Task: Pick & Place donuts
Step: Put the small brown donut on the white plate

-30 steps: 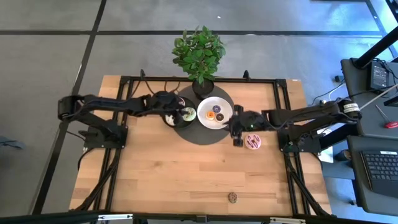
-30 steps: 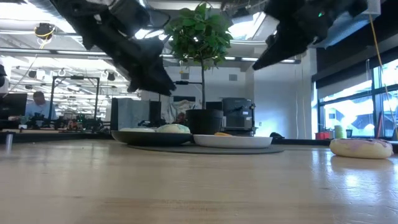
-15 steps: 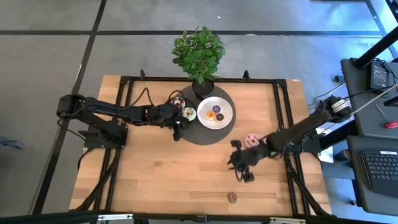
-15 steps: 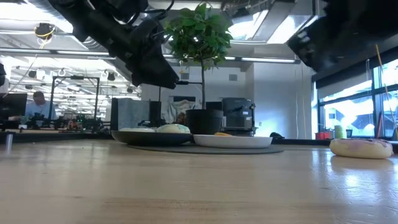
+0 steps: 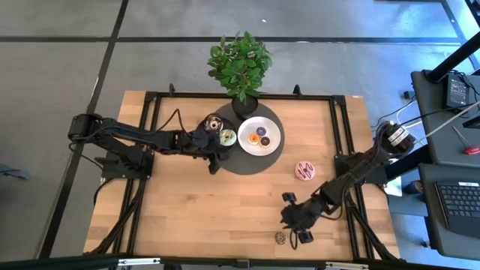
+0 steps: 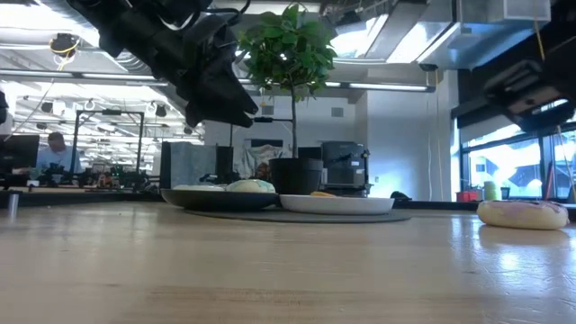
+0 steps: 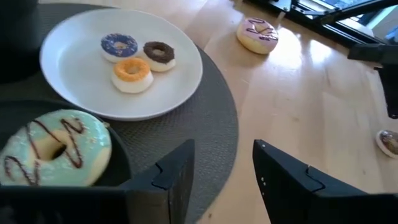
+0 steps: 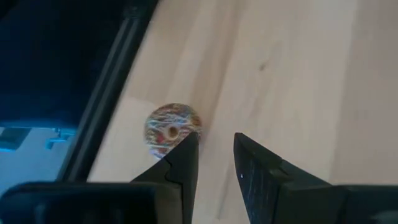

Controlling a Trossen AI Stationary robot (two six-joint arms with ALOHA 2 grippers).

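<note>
High view: right gripper sits at lower centre-right, jaws narrowly parted and empty. The small sprinkled donut lies flat just beside it, toward the lower left near the table's lower edge. A ring has no long axis. Left gripper, open and empty, is well apart.

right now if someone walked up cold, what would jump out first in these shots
Probably the leafy potted plant at the table's far edge, with the white plate of three small donuts on the dark round mat in front of it. Next, the right gripper stretched to the near edge, beside a tiny multicoloured donut. A pink donut lies alone on the wood.
</note>
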